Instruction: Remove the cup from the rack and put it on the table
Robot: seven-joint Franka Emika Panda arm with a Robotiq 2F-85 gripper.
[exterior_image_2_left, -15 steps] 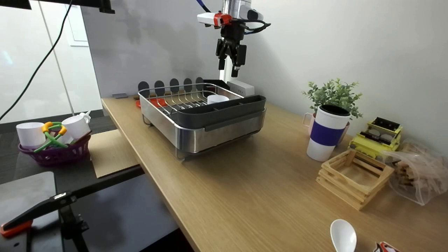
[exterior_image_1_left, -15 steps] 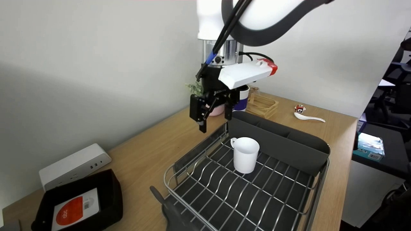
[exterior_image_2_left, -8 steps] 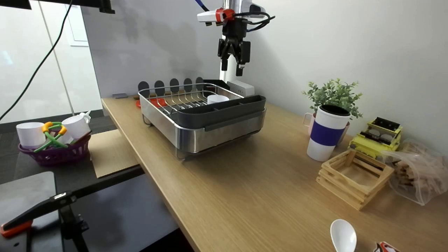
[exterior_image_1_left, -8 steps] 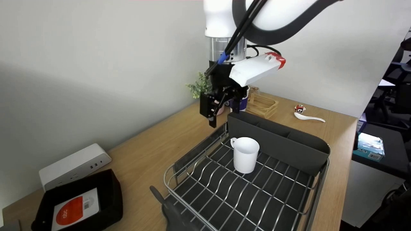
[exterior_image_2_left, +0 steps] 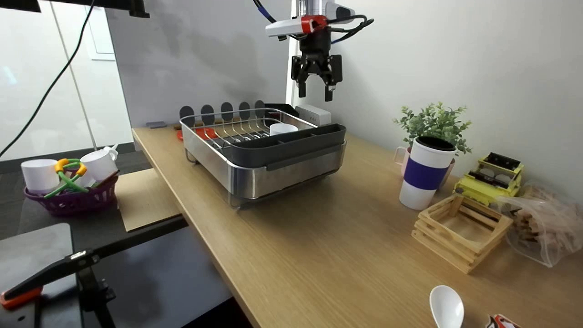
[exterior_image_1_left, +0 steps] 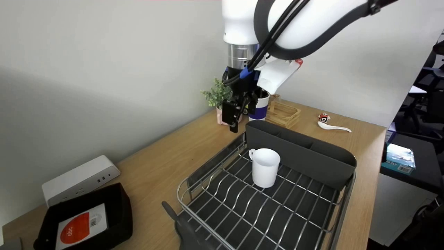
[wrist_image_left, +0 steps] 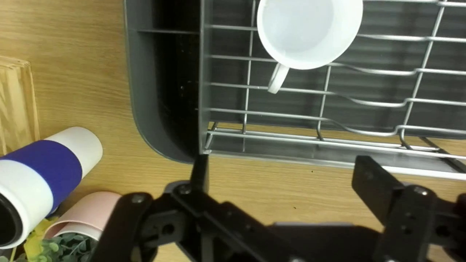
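The small white cup (exterior_image_1_left: 265, 170) stands upright in the dark grey wire rack (exterior_image_2_left: 291, 177), near the divided holder at one end, its small handle toward the wall side. The cup also shows in the wrist view (wrist_image_left: 309, 29), its top cut off by the frame edge, and only its upper part shows in an exterior view (exterior_image_2_left: 283, 129). My gripper (exterior_image_2_left: 315, 91) is open and empty, pointing down, above and beside the rack on the wall side. In the wrist view the fingers (wrist_image_left: 282, 171) are wide apart over the wooden table (wrist_image_left: 83, 36), apart from the cup.
The dark grey divided holder (exterior_image_1_left: 298, 152) forms a raised wall at the rack's end. A blue-banded white tumbler (exterior_image_2_left: 424, 173), a potted plant (exterior_image_2_left: 432, 120) and a wooden crate (exterior_image_2_left: 462, 232) stand along the wall. A white spoon (exterior_image_1_left: 333, 127) lies farther along the table.
My gripper has moved to the right in both exterior views and has turned, so its fingers show more side by side in one of them. The cup and rack have not moved.
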